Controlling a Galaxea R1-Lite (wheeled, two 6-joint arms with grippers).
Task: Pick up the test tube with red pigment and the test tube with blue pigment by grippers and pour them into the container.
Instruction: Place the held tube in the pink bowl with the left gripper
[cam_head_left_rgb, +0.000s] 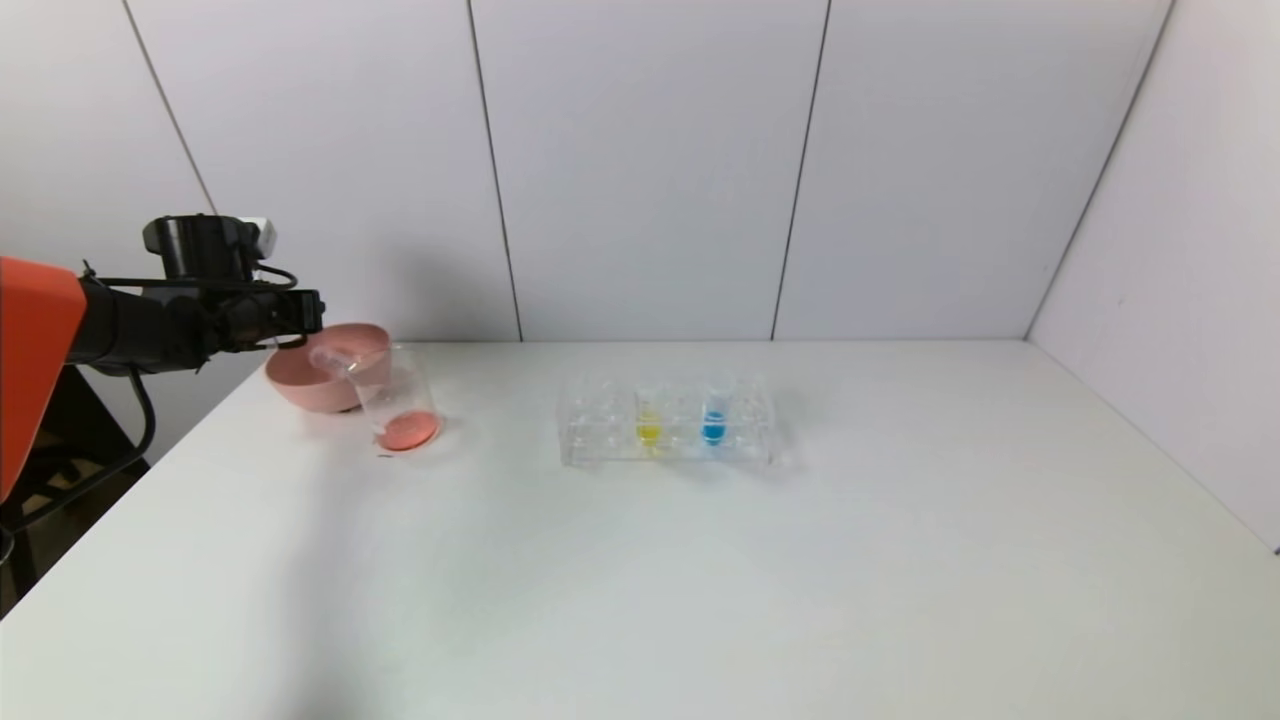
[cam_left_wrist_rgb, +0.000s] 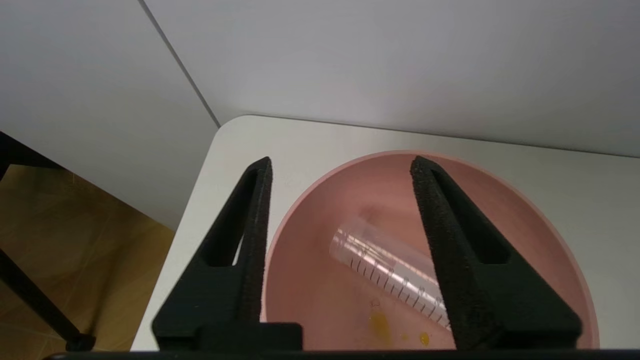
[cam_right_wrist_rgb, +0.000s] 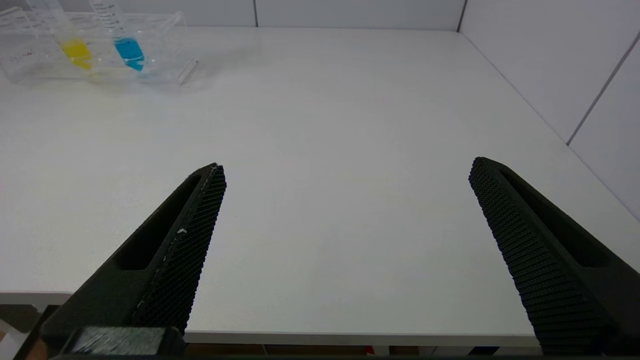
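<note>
My left gripper (cam_head_left_rgb: 300, 318) is open and hovers over the pink bowl (cam_head_left_rgb: 300, 385) at the table's far left; it also shows in the left wrist view (cam_left_wrist_rgb: 341, 162). A clear graduated tube (cam_left_wrist_rgb: 385, 272) with no liquid in it lies slanted inside the bowl (cam_left_wrist_rgb: 305, 270), partly hidden behind one finger. The glass beaker (cam_head_left_rgb: 398, 400) stands beside the bowl with red-orange liquid at its bottom. The blue tube (cam_head_left_rgb: 713, 425) stands upright in the clear rack (cam_head_left_rgb: 600, 440); it also shows in the right wrist view (cam_right_wrist_rgb: 127, 50). My right gripper (cam_right_wrist_rgb: 348, 165) is open and empty over the table's front edge.
A yellow tube (cam_head_left_rgb: 649, 430) stands in the rack next to the blue one, and shows in the right wrist view (cam_right_wrist_rgb: 76, 50). A few orange-yellow drops (cam_left_wrist_rgb: 380, 322) lie in the bowl. White walls close the back and right. The table corner and a drop to the floor lie beside the bowl.
</note>
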